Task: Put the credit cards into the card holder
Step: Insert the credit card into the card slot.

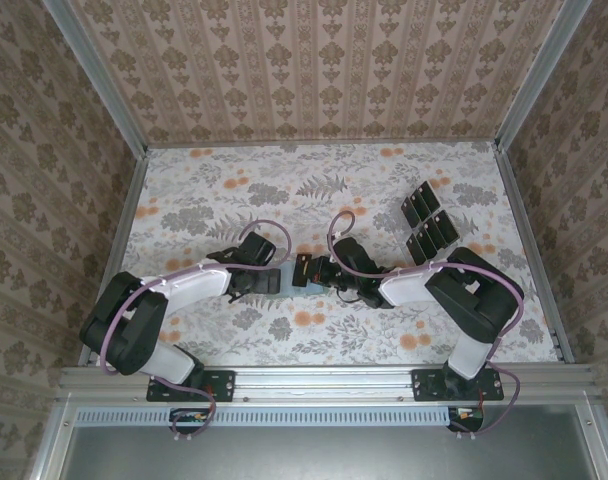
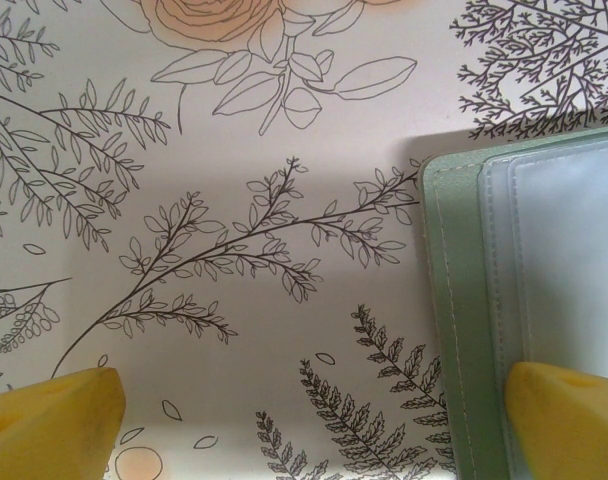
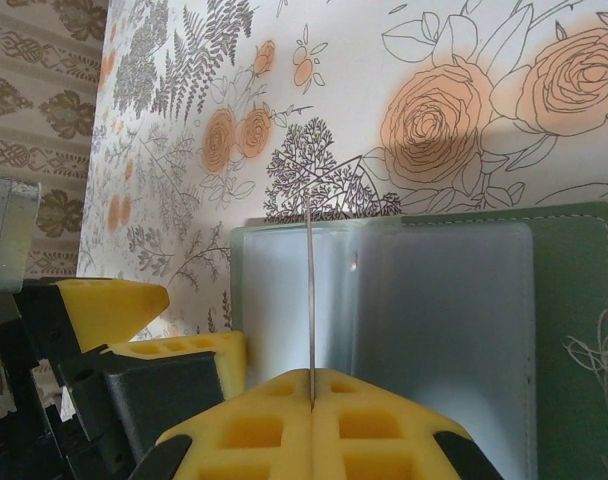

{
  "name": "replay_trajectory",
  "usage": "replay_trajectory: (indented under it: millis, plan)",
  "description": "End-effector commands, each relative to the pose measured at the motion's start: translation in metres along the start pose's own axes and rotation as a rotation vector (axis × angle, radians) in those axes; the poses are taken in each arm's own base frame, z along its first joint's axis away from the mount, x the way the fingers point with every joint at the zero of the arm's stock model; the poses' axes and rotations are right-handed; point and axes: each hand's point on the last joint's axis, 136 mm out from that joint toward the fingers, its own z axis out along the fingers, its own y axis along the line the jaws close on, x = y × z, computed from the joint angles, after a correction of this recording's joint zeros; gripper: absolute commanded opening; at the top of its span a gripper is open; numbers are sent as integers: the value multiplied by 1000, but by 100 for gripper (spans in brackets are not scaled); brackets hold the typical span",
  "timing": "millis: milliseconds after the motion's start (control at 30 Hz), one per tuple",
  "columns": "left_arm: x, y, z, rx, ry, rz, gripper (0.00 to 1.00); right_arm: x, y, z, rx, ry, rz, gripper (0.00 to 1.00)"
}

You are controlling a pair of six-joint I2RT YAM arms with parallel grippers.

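Floral table [image 3: 184, 120]: right tool [image 3: 312, 405] pinches card [image 3: 311, 300].

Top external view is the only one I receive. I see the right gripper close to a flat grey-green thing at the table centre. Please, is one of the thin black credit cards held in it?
Observer: Yes. In the right wrist view the right gripper is shut on one thin dark credit card, which shows edge-on as a fine line across the flat grey-green card holder.
Operator: Thank you. Is this holder open or closed?
Observer: Open. Its clear plastic pockets face up, beside the green cover with a small curled mark.
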Motion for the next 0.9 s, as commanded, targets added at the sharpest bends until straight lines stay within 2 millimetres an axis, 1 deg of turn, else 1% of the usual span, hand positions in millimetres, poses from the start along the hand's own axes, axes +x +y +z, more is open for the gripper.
replay_trajectory:
  millis: [0, 267, 533, 867]
  plan:
    - [11, 8, 4, -41, 27, 22, 100, 8, 1, 5, -27, 21, 3, 0]
    - [11, 8, 4, -40, 27, 23, 100, 17, 0, 12, -41, 55, 16, 0]
    - [10, 8, 3, -39, 24, 22, 100, 20, -7, 6, -25, 54, 18, 0]
    - [9, 8, 3, -41, 24, 26, 100, 30, -18, 6, -10, 99, 18, 0]
